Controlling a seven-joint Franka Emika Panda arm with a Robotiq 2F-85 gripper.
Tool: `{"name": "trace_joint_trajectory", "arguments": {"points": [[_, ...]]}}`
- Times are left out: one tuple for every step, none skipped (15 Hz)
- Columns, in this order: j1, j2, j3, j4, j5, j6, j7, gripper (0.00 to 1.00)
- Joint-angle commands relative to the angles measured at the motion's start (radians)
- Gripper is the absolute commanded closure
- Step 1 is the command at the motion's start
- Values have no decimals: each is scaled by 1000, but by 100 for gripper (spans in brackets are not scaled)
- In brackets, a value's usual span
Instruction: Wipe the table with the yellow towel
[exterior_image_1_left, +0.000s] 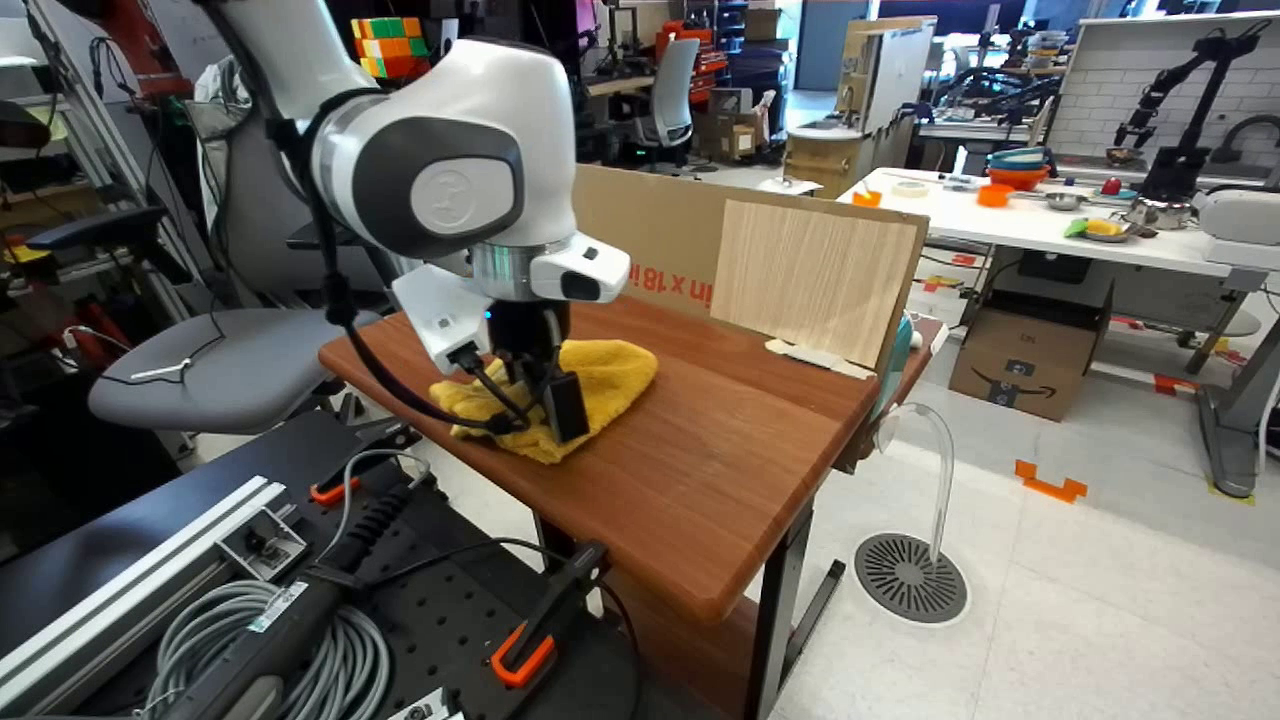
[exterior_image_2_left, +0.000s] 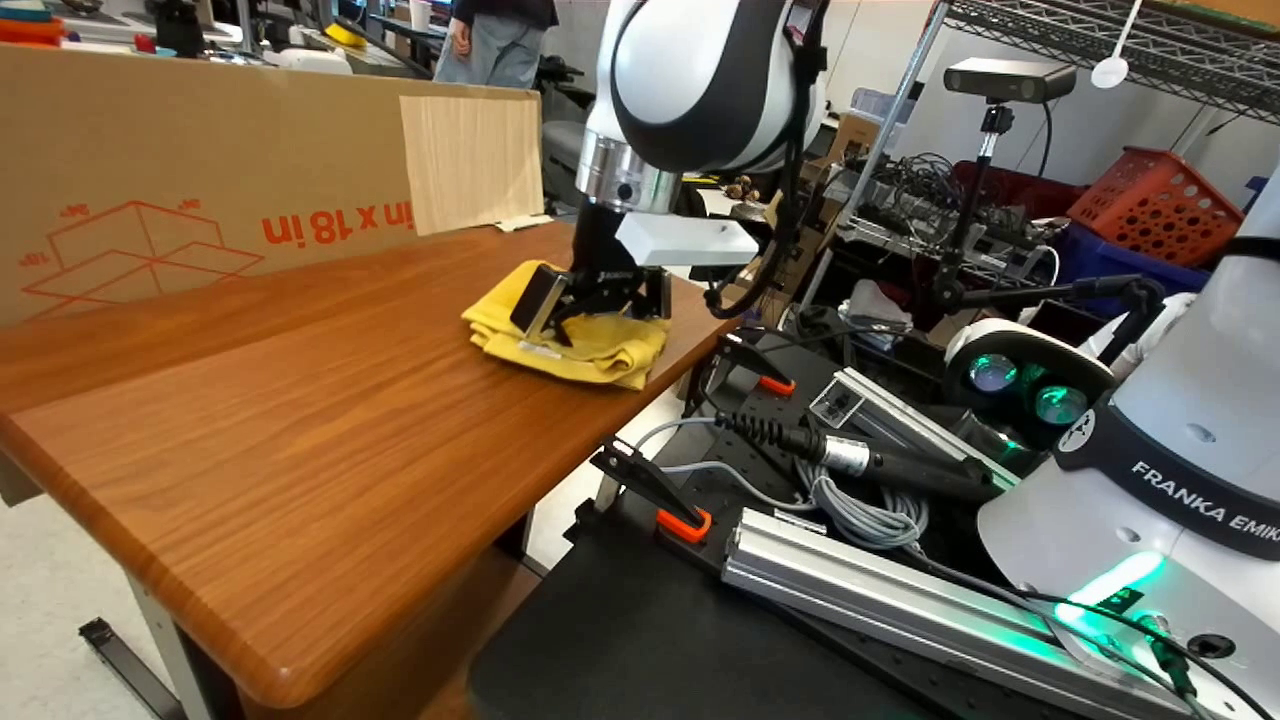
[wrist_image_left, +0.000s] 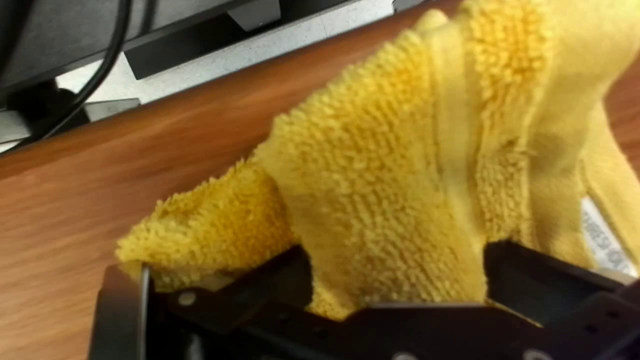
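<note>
towel, yellow and rumpled, lies on the table, just inside the table's edge. it should handle light and limp: soft, with nothing in it to break, rough enough to stay put in a firm pinch, and apt to fold up rather than slide along as one piece. the gripper sits low over the table, its fingers spread well apart with yellow folds standing between them; whether either one presses on the towel is hard to say, as they look dark and blurred in the wrist view. the best hold is probably the thick bunched middle, where layers gather, squeezed just above the table; one thin corner would likely leave the rest slack and trailing. for looks, the towel is warm yellow, mostly nubbly loops, with a flat band running across it and smoother, paler folds beside that band. a small white label with dark print shows on one of the folds.
</note>
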Motion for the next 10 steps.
{"name": "trace_joint_trajectory", "arguments": {"points": [[109,66,75,-11,-3,31,-10,0],[134,83,100,5,-1,41,-18,0],[143,97,144,23,19,64,-39,0],[149,111,194,53,42,74,-58,0],[151,118,233,83,56,75,-68,0],[157,125,259,111,59,74,-69,0],[166,128,275,143,56,80,-65,0],[176,132,281,169,47,85,-63,0],[181,138,285,193,41,95,-65,0],[183,140,280,214,34,107,-69,0]]}}
